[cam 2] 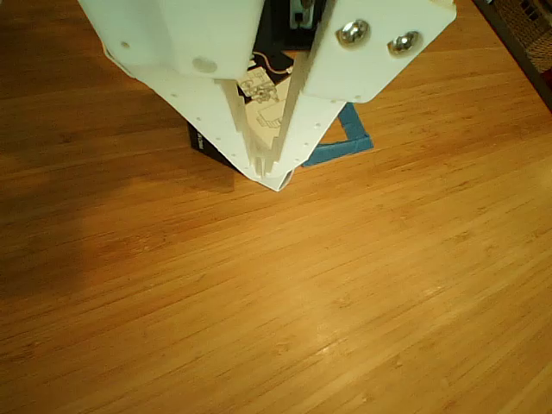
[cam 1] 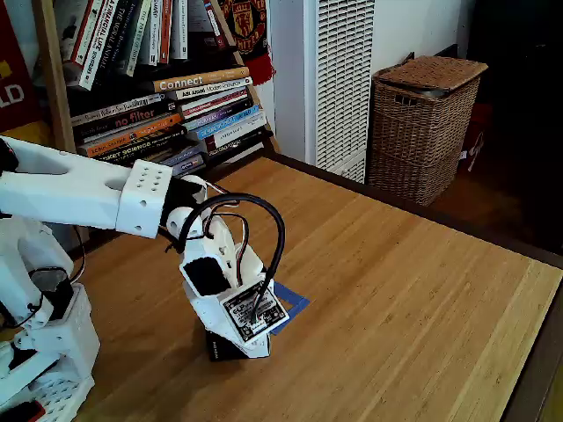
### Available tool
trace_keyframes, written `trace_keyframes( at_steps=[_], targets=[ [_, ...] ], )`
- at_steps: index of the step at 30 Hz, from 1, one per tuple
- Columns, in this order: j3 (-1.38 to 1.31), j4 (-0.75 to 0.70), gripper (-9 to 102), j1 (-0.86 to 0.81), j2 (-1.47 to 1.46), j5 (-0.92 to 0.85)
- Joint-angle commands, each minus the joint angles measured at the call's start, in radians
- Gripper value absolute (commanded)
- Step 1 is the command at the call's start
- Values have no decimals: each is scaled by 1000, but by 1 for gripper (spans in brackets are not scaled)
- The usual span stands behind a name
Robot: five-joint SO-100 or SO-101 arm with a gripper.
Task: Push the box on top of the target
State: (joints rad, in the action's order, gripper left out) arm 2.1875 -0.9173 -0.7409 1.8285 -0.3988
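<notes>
The jaws are standing clenched, tips meeting at a point and bearing down toward the table, grasping nothing. Directly behind the tips in the other view, the box is sitting mostly hidden by the white fingers; its dark lower edge is showing at the left. In the fixed view the box is peeking out beneath the gripper, on the near side of it. The target is lying just beside the box, toward the right in the other view (its far corner is showing in the fixed view). Judgement: the box appears not yet centred on the target; the coming push needs to be directed toward the blue tape.
</notes>
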Motion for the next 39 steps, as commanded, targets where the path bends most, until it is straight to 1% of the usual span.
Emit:
trace_keyframes(
  at_steps=[1, 26, 39],
  targets=[
    [-21, -6, 0, -11, 2, -8],
    [-3, 20, 0, -9, -64, -9],
    [2, 26, 0, 49, -84, 34]
  ],
)
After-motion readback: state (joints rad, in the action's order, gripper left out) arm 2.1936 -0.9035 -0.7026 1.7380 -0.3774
